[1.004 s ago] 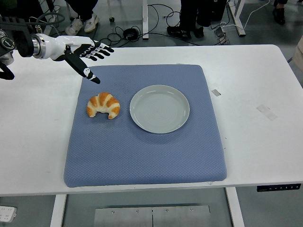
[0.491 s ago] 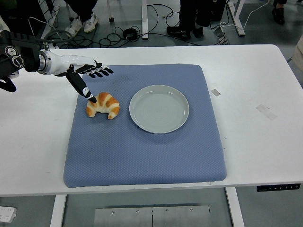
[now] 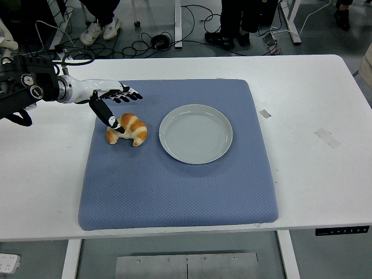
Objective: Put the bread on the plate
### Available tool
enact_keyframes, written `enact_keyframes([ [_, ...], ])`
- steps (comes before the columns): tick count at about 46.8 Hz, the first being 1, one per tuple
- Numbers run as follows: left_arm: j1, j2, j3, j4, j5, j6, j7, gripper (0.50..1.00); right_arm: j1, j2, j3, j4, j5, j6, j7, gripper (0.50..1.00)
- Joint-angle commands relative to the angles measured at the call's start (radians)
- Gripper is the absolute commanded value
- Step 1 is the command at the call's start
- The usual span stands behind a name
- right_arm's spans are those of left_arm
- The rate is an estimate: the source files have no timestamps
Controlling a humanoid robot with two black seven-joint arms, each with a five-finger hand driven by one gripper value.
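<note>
A golden croissant point(image 3: 129, 130) lies on the left part of the blue mat point(image 3: 174, 186). An empty pale grey plate point(image 3: 196, 133) sits just right of it, at the mat's middle. My left hand point(image 3: 119, 106) reaches in from the left, just above the croissant. Its fingers point(image 3: 129, 94) are spread and hold nothing. The thumb point(image 3: 108, 114) points down and its tip is at the croissant's top left. My right arm is out of view.
The white table point(image 3: 314, 104) carries the mat. Small tape marks point(image 3: 326, 137) lie on the table's right side. Cables and people's feet show on the floor beyond the far edge.
My left hand has come down and toward the croissant from the mat's far left corner. Its thumb tip now reaches the croissant. The croissant and plate have not moved.
</note>
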Motion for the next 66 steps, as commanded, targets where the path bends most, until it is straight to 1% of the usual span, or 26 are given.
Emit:
enact_keyframes([
  [1, 0.009, -0.018, 0.0, -0.001, 0.0, 0.003, 0.0, 0.949, 0.0, 0.0, 0.0, 0.0, 0.0, 0.0, 0.0, 1.0],
  [5, 0.015, -0.038, 0.0, -0.001, 0.0, 0.005, 0.0, 0.946, 0.0, 0.0, 0.0, 0.0, 0.0, 0.0, 0.0, 1.0],
  [10, 0.021, -0.044, 0.0, -0.001, -0.002, 0.005, 0.0, 0.942, 0.0, 0.0, 0.0, 0.0, 0.0, 0.0, 0.0, 1.0],
  [47, 0.026, -0.024, 0.002, 0.002, -0.009, 0.005, 0.0, 0.936, 0.0, 0.0, 0.0, 0.0, 0.0, 0.0, 0.0, 1.0],
  [53, 0.041, -0.02, 0.001, 0.002, -0.009, 0.005, 0.0, 0.908, 0.0, 0.0, 0.0, 0.0, 0.0, 0.0, 0.0, 1.0],
  [63, 0.059, -0.021, 0.008, 0.007, -0.009, 0.005, 0.0, 0.899, 0.0, 0.0, 0.0, 0.0, 0.0, 0.0, 0.0, 1.0],
  [66, 0.058, -0.021, 0.008, 0.007, -0.009, 0.005, 0.0, 0.887, 0.0, 0.0, 0.0, 0.0, 0.0, 0.0, 0.0, 1.0],
])
